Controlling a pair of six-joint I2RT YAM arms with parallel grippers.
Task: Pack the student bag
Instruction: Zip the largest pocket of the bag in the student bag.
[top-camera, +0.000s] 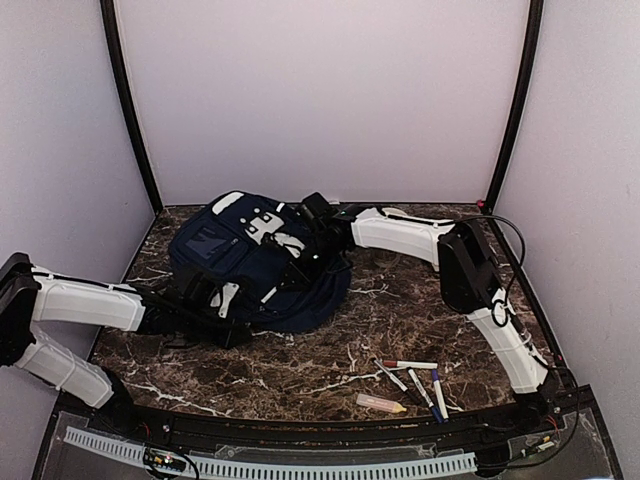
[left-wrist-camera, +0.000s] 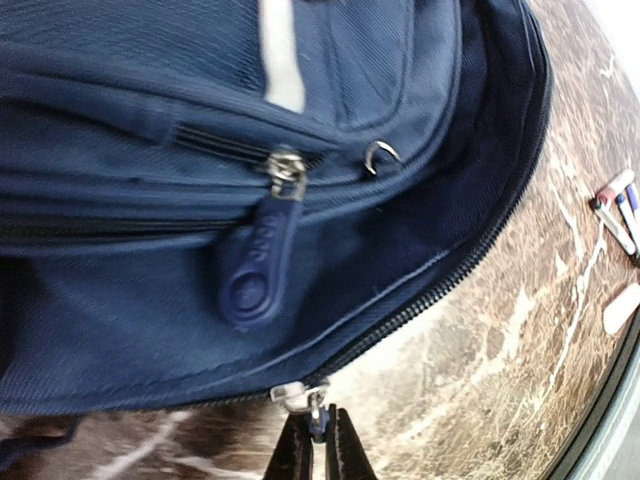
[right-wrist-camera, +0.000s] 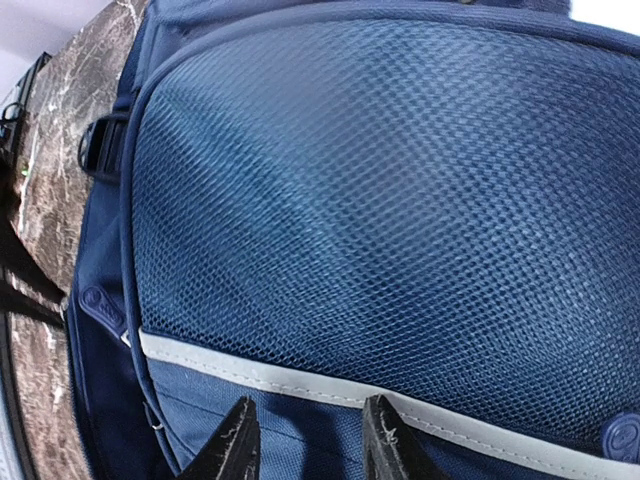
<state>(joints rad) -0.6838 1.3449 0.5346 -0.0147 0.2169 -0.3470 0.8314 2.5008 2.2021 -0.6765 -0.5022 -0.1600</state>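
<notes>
Toward the desk's (top-camera: 330, 350) far edge, left of centre, one student bag (top-camera: 215, 250) is lying, nothing packed yet by my judgement; your left hand (left-wrist-camera: 318, 435) is pinching its zip pull (left-wrist-camera: 316, 420); your right hand (right-wrist-camera: 305, 445) is hovering spread over mesh (right-wrist-camera: 380, 200); four pens (top-camera: 410, 365) and one pale stick (top-camera: 382, 403) are waiting near the near-right corner.

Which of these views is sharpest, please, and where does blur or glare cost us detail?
Top external: evenly lit, student bag a dark mass. Left wrist: large zip pull soft; left end effector pinching the lower zip pull legible. Right wrist: mesh panel sharpest, top-right corner blown out.
</notes>
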